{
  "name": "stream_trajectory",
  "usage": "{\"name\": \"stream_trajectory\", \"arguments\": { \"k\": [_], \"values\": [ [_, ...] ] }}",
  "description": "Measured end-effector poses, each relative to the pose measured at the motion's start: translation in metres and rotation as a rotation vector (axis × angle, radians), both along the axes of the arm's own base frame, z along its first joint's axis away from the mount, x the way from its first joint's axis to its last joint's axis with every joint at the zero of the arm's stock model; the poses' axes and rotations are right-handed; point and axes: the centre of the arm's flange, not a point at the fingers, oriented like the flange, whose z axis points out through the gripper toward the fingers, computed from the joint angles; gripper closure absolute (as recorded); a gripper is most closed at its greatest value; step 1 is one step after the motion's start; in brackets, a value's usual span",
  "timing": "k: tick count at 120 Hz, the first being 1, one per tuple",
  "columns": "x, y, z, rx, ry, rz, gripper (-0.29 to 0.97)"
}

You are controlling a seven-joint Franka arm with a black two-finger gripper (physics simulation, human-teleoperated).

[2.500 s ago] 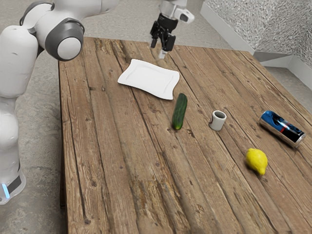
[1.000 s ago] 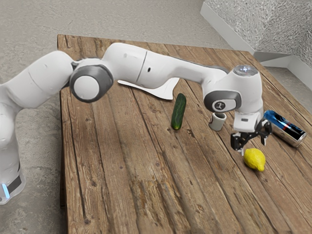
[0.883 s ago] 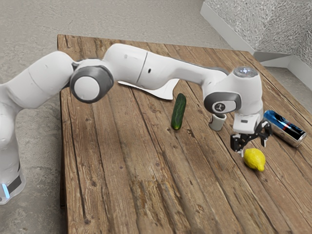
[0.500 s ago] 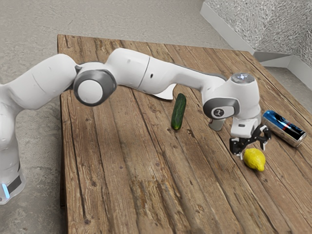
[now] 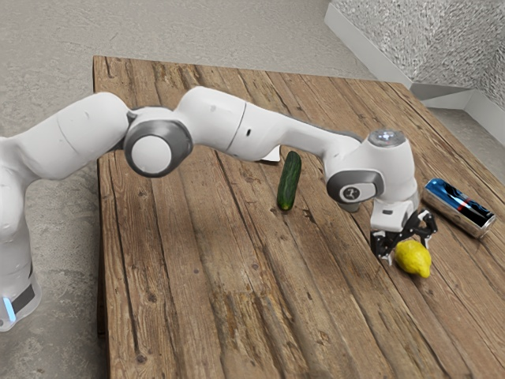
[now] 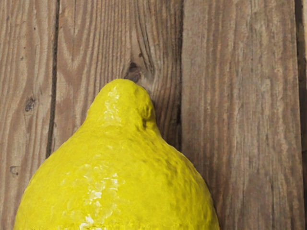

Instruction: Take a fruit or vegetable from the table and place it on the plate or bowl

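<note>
A yellow lemon (image 5: 415, 258) lies on the wooden table (image 5: 205, 268) toward the exterior view's right. My gripper (image 5: 405, 238) hangs directly over it, open, with one finger on each side of the lemon's upper part and a gap still showing. In the wrist view the lemon (image 6: 120, 177) sits just under my hand, its pointed tip aimed away over the planks. A green cucumber (image 5: 289, 180) lies near the table's middle. Behind my arm only a corner of the white plate (image 5: 271, 157) peeks out.
A blue and silver can (image 5: 458, 207) lies on its side beyond the lemon, close to the table's right edge in the exterior view. My forearm stretches across the table's middle above the plate. The near planks are bare wood.
My hand has dropped lower over the lemon during the last second, so the open fingers now straddle it. Earlier still, the arm swung over from above the plate. The lemon has stayed put.
</note>
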Motion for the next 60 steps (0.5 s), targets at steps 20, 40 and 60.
{"name": "stream_trajectory", "arguments": {
  "k": [20,40,60],
  "values": [
    [0.002,0.001,-0.011,-0.003,0.000,-0.002,0.05],
    [0.003,0.002,-0.009,-0.007,-0.019,-0.003,0.33],
    [0.005,0.004,-0.008,-0.010,-0.035,0.003,0.40]
  ]
}}
